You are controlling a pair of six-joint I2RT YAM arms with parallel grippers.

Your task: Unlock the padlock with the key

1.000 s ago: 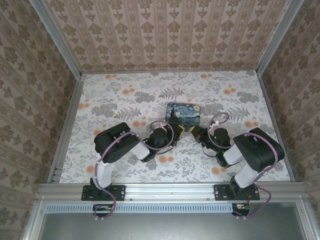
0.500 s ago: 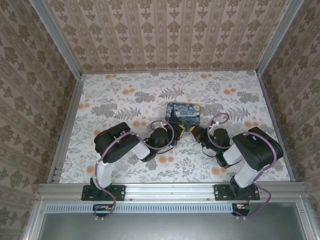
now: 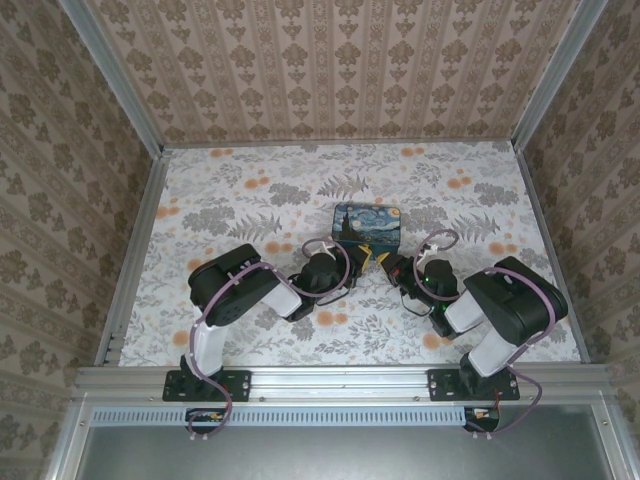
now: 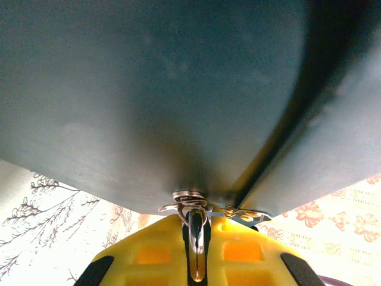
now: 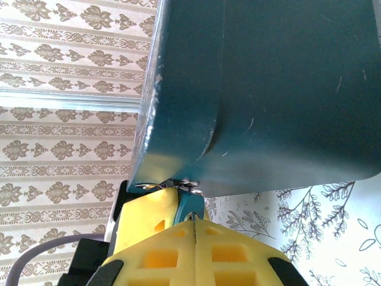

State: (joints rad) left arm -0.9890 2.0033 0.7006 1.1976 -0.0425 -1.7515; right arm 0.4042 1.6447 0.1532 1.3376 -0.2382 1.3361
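In the top view the painted box (image 3: 366, 221) lies a touch farther from the arm bases than a second ago, its near edge lifted off the floral surface (image 3: 250, 190); the right arm's wrist has hardly moved, and the left arm sits much as it did; both tools still meet at the box's near edge. The left tool (image 4: 196, 262) is pinched narrow on the small padlock, whose shiny shackle runs up to the metal clasp (image 4: 189, 198) under the dark box. The right tool (image 5: 195, 235) has its fingers pressed together; the small teal padlock (image 5: 190, 210) sits at its tips, just under the box's edge.
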